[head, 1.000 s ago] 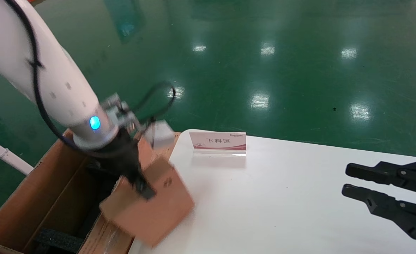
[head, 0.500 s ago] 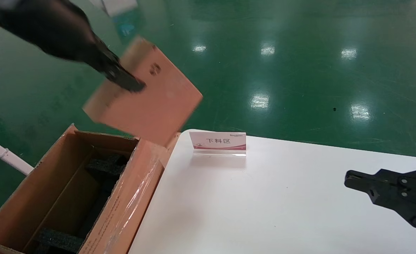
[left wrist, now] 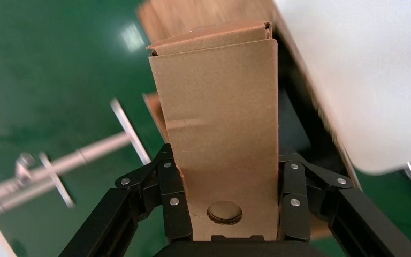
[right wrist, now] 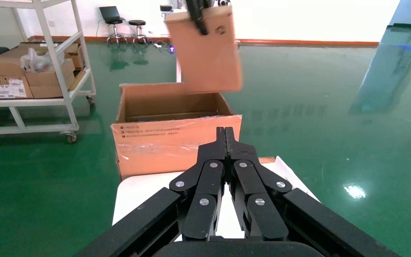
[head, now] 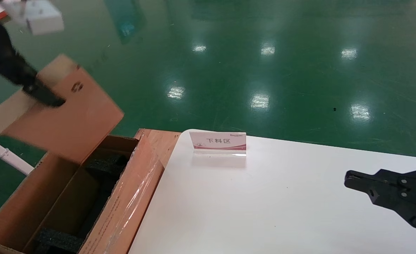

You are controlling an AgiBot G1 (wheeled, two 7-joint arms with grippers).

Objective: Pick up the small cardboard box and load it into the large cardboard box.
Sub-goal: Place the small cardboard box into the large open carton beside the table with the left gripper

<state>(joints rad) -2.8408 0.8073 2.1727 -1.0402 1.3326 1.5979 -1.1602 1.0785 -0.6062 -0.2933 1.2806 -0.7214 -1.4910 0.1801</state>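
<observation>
While the small cardboard box (head: 58,113) hangs tilted above the large cardboard box (head: 130,197), clamped at one narrow end by my left gripper (left wrist: 227,211), I judge it light and stiff; my right gripper (right wrist: 226,140) idles, jaws closed, over the white surface (head: 264,201).

- Glossy green floor (head: 299,53) reflects rows of ceiling lights.
- A white desk (head: 264,204) carries a white-and-pink sign stand (head: 217,141).
- A white shelving cart (right wrist: 37,80) holds cartons; stools (right wrist: 123,29) stand by the far wall.
</observation>
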